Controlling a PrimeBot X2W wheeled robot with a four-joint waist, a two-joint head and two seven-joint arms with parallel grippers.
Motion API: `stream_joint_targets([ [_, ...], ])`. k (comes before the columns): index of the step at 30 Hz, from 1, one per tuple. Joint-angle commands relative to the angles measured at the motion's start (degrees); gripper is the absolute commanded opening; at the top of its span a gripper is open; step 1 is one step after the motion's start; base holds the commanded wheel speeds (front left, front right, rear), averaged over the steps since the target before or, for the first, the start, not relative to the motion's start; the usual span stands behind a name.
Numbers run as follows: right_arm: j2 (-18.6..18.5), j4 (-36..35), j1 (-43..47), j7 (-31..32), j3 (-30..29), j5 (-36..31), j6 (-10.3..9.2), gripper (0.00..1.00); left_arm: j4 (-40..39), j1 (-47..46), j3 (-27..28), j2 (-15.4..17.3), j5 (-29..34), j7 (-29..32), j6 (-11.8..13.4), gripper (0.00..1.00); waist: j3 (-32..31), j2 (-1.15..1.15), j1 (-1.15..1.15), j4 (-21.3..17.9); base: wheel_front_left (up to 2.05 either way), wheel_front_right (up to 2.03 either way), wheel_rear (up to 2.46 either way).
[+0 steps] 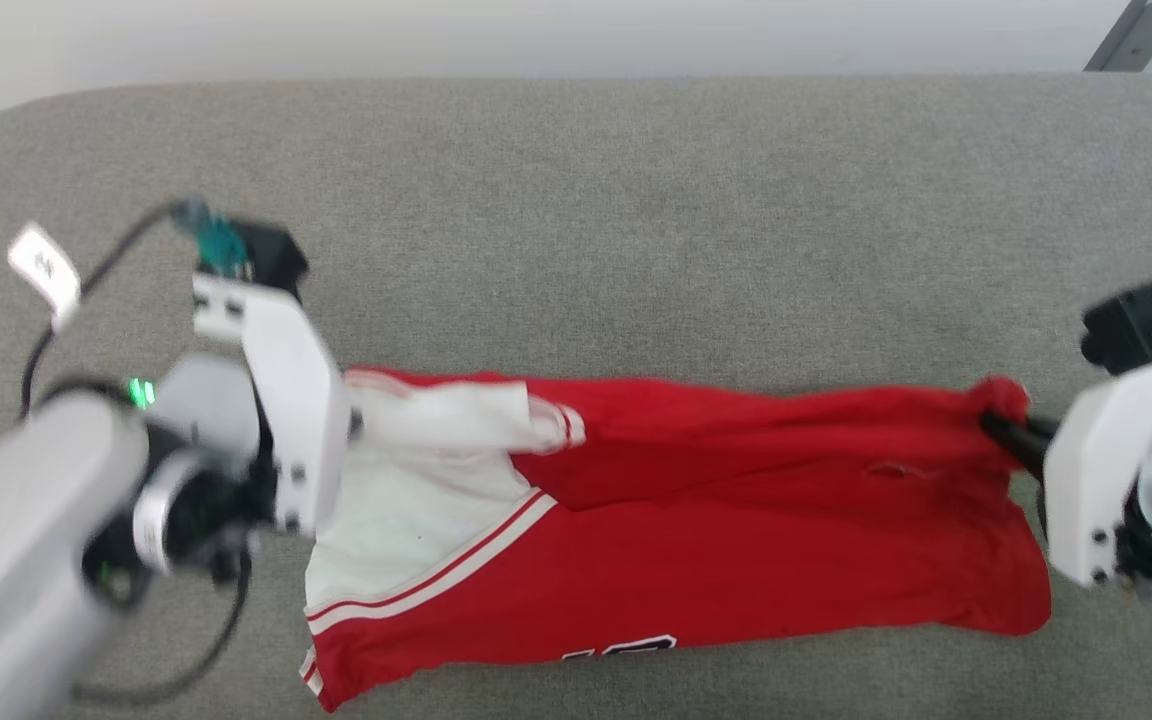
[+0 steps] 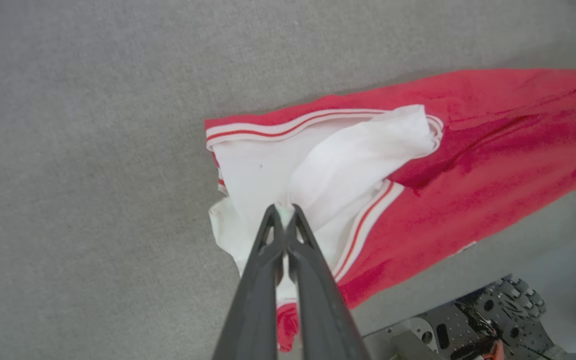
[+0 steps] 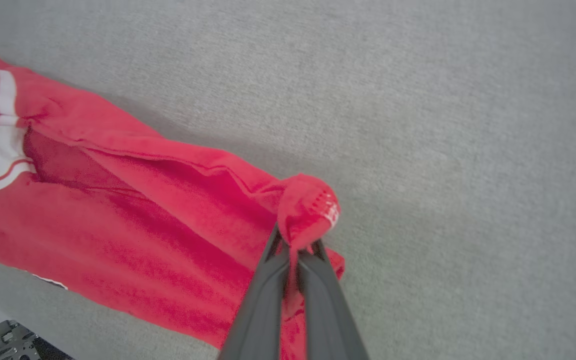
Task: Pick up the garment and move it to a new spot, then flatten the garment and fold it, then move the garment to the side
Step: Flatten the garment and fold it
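Head view | garment [image 1: 696,560] is seen stretched across grey cushion [image 1: 576,200] | left gripper [image 2: 284,215] clamped on its white end, right gripper [image 3: 295,240] pinched on its red corner | held taut between both, prob so it can be folded over

Garment [image 1: 696,560] stretched left to right across padded surface [image 1: 636,200], near surface's front edge. Left gripper [image 2: 284,212] at garment's left end, fingers pinched together on sleeve [image 2: 358,160] cloth. Right gripper [image 3: 295,245] at garment's right end, fingers clamped on bunched corner. Sleeve folded over onto garment body, left of centre. Lettering [image 1: 621,648] at garment's near edge, partly cut off. Cable tag [image 1: 44,270] at far left, outboard of left arm. Robot base [image 2: 468,325] below surface's front edge. Bulk of surface behind garment.
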Motion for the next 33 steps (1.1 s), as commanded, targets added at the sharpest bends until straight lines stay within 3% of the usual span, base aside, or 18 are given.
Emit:
stream_joint_targets([
  [1,0.2,-1.3,1.9,0.8,-0.9,0.3,0.00,0.00,-2.8,2.3,0.0,0.9,-0.5,0.3,1.5,0.00,-0.3,0.00,0.00,0.1,0.00,0.00,0.00],
  [4,1.3,-3.3,5.8,2.2,-3.2,0.2,0.00,0.00,-8.8,7.1,-0.4,3.1,-1.3,-0.1,5.1,0.00,-0.5,0.00,0.00,0.2,0.00,0.00,0.00],
  [7,2.9,-3.5,8.8,3.0,-4.2,-0.1,0.00,0.00,-11.4,11.3,-0.9,3.7,-2.3,-1.0,7.1,0.00,-0.6,0.00,0.00,0.2,0.00,0.00,0.00],
  [12,5.1,-0.4,10.3,2.0,-3.9,-1.4,0.00,0.00,-9.1,15.7,-1.7,2.5,-3.7,-3.4,6.7,0.02,-0.7,0.00,0.00,0.1,0.00,0.00,0.00],
  [13,5.7,0.7,9.9,1.4,-3.9,-1.6,0.00,0.15,-8.0,16.2,-1.6,1.9,-4.0,-4.2,6.3,0.29,-0.7,0.00,0.00,0.1,0.00,0.00,0.00],
  [14,6.2,1.7,9.5,0.8,-3.6,-1.8,0.00,0.24,-6.9,16.6,-1.5,1.3,-4.2,-4.9,5.7,0.43,-0.8,0.00,0.00,0.1,0.00,0.00,0.00],
  [15,6.2,2.6,9.0,0.2,-3.1,-2.3,0.00,0.49,-5.9,16.7,-1.4,0.9,-3.9,-5.8,5.0,0.62,-0.8,0.00,0.00,0.1,0.00,0.00,0.00],
  [16,6.4,3.4,8.5,-0.5,-2.8,-2.4,0.00,1.00,-4.8,16.9,-1.0,0.3,-4.0,-6.8,4.4,1.00,-0.9,0.00,0.00,0.1,0.00,0.00,0.00],
  [26,6.1,5.2,7.7,-2.2,-4.4,-1.7,0.00,1.00,-1.6,19.0,2.5,-1.4,-3.1,-17.4,0.0,1.00,-1.5,0.00,0.00,0.2,0.00,0.00,0.00],
  [33,5.8,4.8,9.7,1.1,-9.3,-0.9,0.00,1.00,-1.7,22.2,6.7,-1.1,0.0,-31.9,-3.9,1.00,-1.4,0.00,0.00,0.7,0.00,0.00,0.00],
])
